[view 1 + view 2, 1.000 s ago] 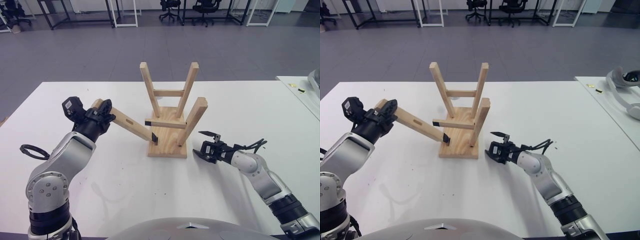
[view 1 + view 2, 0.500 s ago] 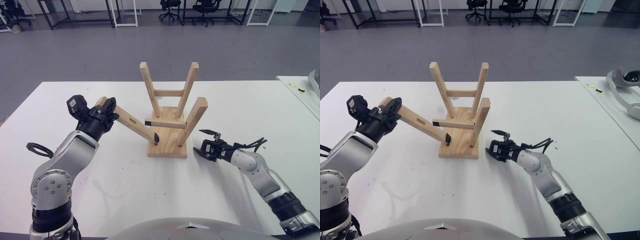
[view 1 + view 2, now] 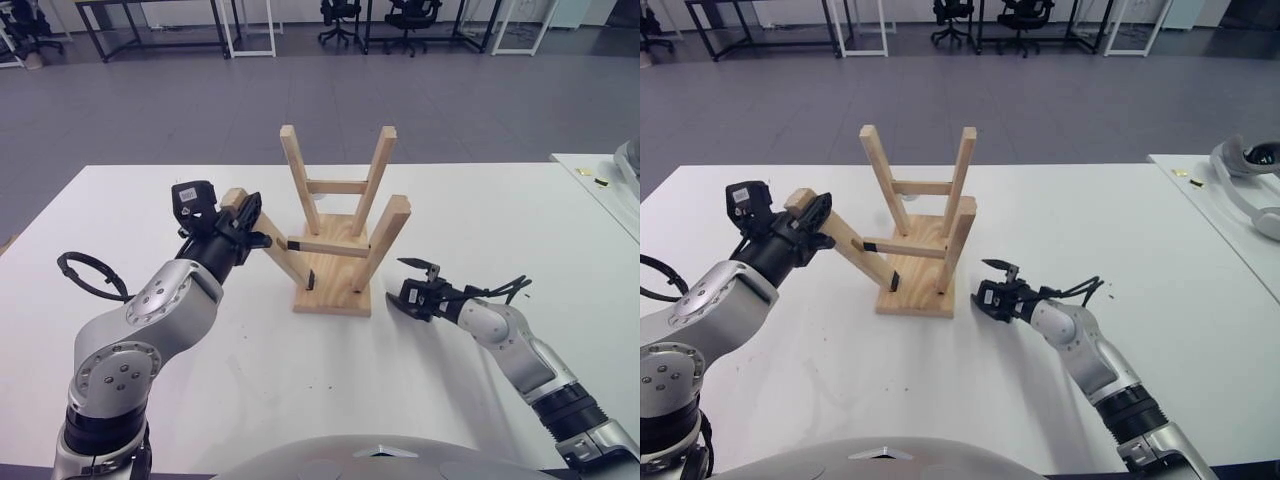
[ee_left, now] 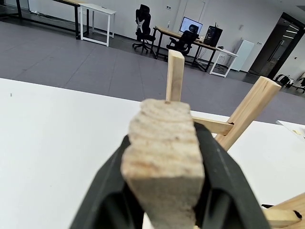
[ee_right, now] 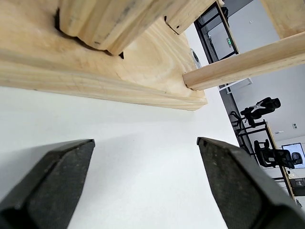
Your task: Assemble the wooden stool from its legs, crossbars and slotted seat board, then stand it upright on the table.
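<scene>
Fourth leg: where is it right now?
Left eye view, left of centre: the fourth leg slants from the left gripper down to the left edge of the seat board.

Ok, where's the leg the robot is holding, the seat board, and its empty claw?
held leg (image 3: 283, 262): left eye view, the bare middle of its shaft.
seat board (image 3: 335, 297): left eye view, bare wood near its front edge.
right gripper (image 3: 400, 285): left eye view, midway between its open fingertips.
</scene>
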